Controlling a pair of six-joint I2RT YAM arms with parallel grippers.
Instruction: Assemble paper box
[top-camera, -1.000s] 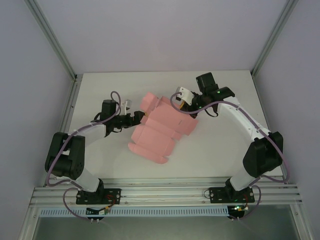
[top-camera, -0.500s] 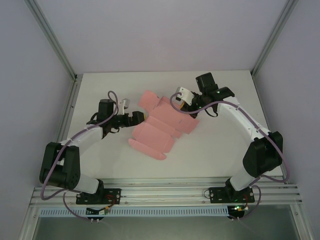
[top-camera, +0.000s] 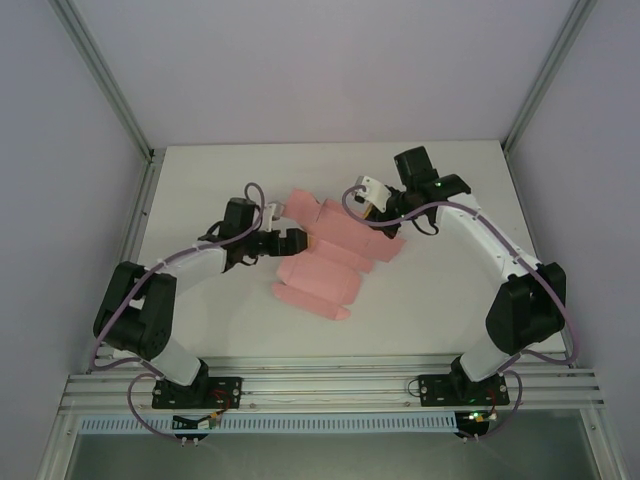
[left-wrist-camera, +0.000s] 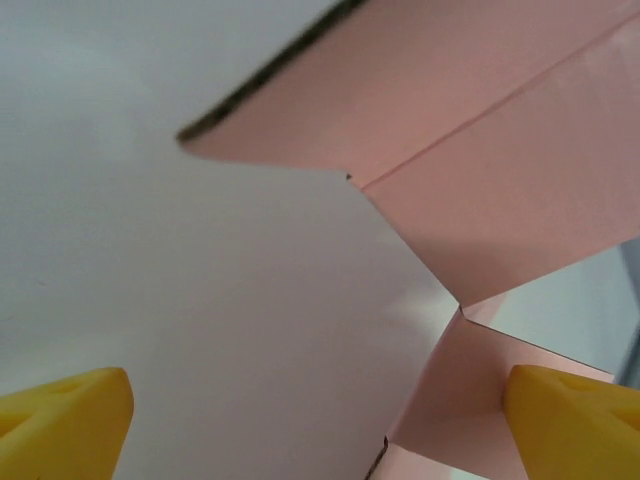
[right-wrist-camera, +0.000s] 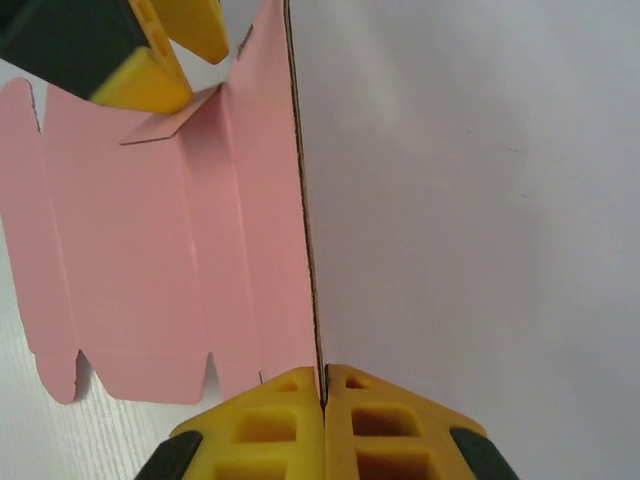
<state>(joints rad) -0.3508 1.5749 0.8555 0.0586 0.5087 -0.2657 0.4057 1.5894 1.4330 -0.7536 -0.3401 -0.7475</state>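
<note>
Left claw (top-camera: 298, 241) gapes wide at the left edge of the paper box (top-camera: 330, 262), a pink, creased die-cut sheet with flaps lying mid-counter. Right claw (right-wrist-camera: 322, 392) pinches its far-right edge. White counter (top-camera: 430, 300), pale walls (top-camera: 320, 70), aluminium posts (top-camera: 100, 75).

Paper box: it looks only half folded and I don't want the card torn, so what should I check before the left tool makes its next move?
1. The right tool is shut on one edge of the paper box: ok.
2. The left tool is open, its fingers wide apart: ok.
3. A pink flap sits inside the left tool's gap, close to one finger: ok.
4. Box folded into shape: not ok; most panels lie spread on the table.
5. Card free of tears or crushed creases: cannot tell.
</note>
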